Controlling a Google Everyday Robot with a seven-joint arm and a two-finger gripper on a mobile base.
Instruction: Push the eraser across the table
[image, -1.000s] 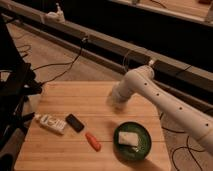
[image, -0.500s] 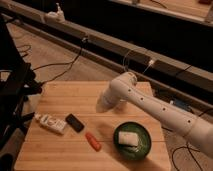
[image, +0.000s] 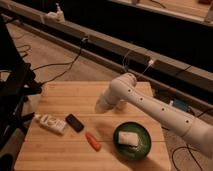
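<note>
Hovering above table (image: 65, 95), closed fingers (image: 101, 107), eraser (image: 75, 122) apart at lower left

The light wooden table (image: 65, 95) carries four things. The black eraser (image: 75, 122) lies flat on its left half. A white tube (image: 51, 123) lies just left of the eraser. An orange carrot-shaped piece (image: 92, 141) lies near the eraser's right, closer to the front edge. A green bowl (image: 145, 145) sits well right of the eraser. The gripper (image: 101, 106) hangs over the table, right of and behind the eraser.

jaws over table (image: 65, 95) — bare gap, then eraser (image: 75, 122)
</note>
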